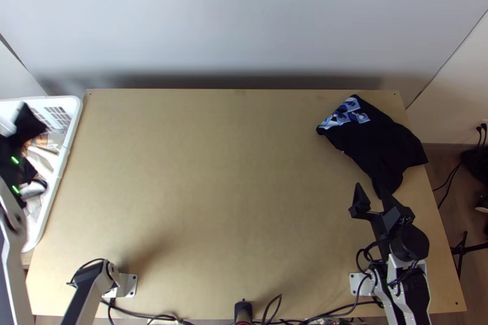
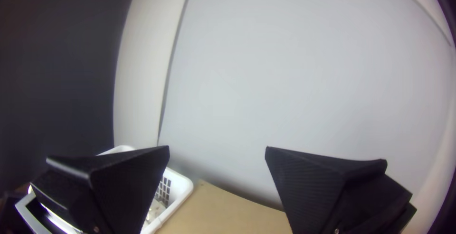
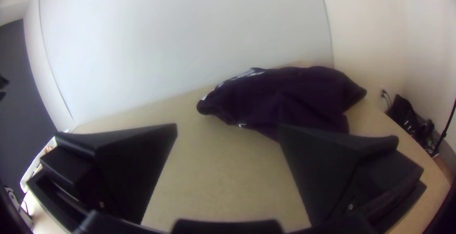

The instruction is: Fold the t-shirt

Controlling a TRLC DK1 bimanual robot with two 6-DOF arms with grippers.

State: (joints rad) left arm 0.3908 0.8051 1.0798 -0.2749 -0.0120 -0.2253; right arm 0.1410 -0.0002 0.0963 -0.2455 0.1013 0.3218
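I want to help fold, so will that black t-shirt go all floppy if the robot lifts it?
Probably floppy: the t-shirt lies bunched, with soft creases and a drooping edge. It looks unlikely to break, being cloth. It probably won't roll, since it lies low and spread-out on the table.

White links (image 1: 97, 293), round black joints (image 1: 410, 242), looping black cables (image 1: 366, 257).
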